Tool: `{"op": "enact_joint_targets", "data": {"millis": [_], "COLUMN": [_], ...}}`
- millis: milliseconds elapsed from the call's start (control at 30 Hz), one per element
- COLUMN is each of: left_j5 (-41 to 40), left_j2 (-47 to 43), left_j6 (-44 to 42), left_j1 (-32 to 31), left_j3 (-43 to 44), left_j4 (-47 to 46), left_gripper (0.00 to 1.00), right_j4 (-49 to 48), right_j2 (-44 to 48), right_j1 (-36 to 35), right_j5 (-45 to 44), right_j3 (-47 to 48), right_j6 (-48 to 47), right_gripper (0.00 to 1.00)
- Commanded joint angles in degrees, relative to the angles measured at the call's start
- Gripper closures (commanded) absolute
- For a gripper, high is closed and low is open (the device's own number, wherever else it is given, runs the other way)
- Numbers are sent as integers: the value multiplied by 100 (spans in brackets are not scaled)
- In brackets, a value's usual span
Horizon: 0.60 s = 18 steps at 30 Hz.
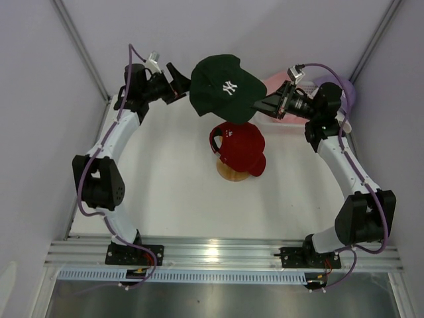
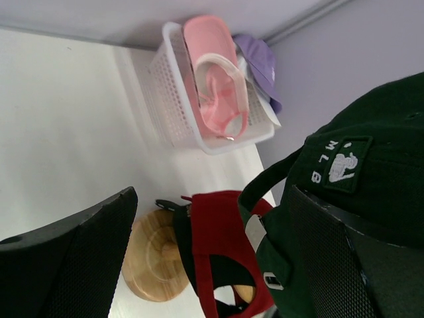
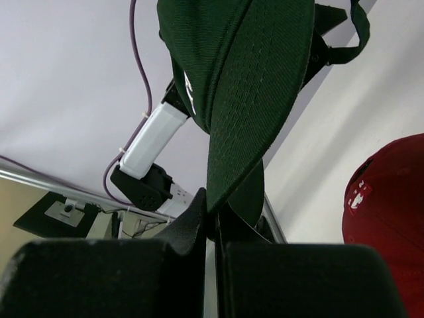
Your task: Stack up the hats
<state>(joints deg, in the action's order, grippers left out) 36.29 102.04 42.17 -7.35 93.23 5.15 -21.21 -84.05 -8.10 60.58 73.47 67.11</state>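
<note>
**Desk:** What is being held up over the table [image 1: 165,192]?

**Photographer:** A dark green cap [image 1: 222,83] with a white stitched logo is held aloft between the two arms. It is directly above a red cap [image 1: 242,147], which is seated on a round wooden stand [image 1: 230,174].

**Desk:** How is it gripped?

**Photographer:** The brim is pinched by the right gripper [image 3: 213,213], whose fingers are pressed together on the fabric edge. The left gripper [image 1: 180,81] is seen at the cap's rear with its fingers [image 2: 73,265] spread wide. The cap's back panel, marked with a small white patch, is laid against one of them, and nothing is clamped there.

**Desk:** And the other caps?

**Photographer:** A pink cap [image 2: 215,79] and a lavender cap [image 2: 258,63] are stood on edge in a white mesh basket [image 2: 173,99]. The basket is set at the far right of the table, apart from the stand. A small white mark on the red cap is shown in the right wrist view, and its open back and strap are seen from the left wrist.
</note>
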Motion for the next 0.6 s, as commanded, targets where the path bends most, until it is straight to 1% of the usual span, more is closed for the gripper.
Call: {"op": "enact_joint_targets", "data": {"millis": [0,133,200,300,433,567], "left_j5": [720,1002,1108,1546,1740,2179], "left_j2": [149,413,475,501,580,519], "left_j6": [159,133,159,282,370,695], "left_j1": [32,41,41,41,94,147], "left_j3": [440,766,784,670,626,337], "left_j4": [-120,188,145,-127,-128,-926], "left_gripper": [2,2,2,3,4,4], "right_j4": [-181,-444,-454,-445,-690,-612], "right_j2": [-24,-94,-94,-120,-129,-155], "right_j1": [-122,-157,-174,-175,-183,-218], "right_j5": [130,165,174,183,209,227], "right_j3": [326,413,501,598,686,782], "right_j6": [-111,108,118,118,311,250], "right_gripper": [100,100,100,100,100,100]}}
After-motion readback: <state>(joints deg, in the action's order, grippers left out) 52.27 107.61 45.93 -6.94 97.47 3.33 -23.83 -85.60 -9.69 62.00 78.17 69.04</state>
